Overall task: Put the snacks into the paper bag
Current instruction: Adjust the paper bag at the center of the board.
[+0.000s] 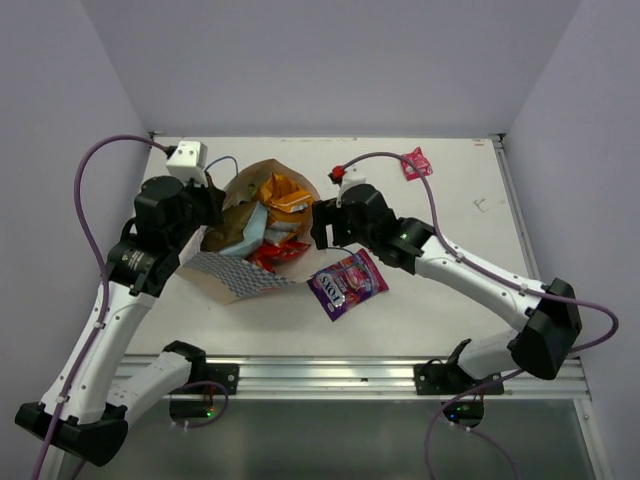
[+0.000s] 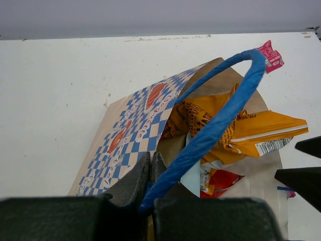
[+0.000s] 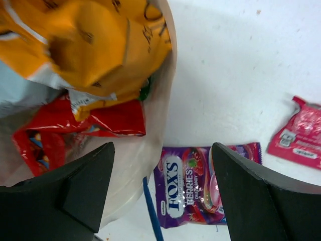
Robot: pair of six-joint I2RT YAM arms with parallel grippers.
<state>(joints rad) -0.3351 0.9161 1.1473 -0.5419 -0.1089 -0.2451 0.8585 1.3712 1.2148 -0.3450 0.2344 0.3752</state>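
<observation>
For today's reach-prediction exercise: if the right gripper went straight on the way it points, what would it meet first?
Probably the paper bag: its rim lies between the open right gripper fingers, the purple pack just beside. Depth is unclear.

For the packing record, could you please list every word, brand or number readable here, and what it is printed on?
"FOX'S": purple pack.
"BERRIES": same purple pack.
Orange chip bag: dark lettering and barcode, too crumpled to read.
Pink packet: label too blurred.
Paper bag: script unreadable.
Red cookie bag: no legible text.
</observation>
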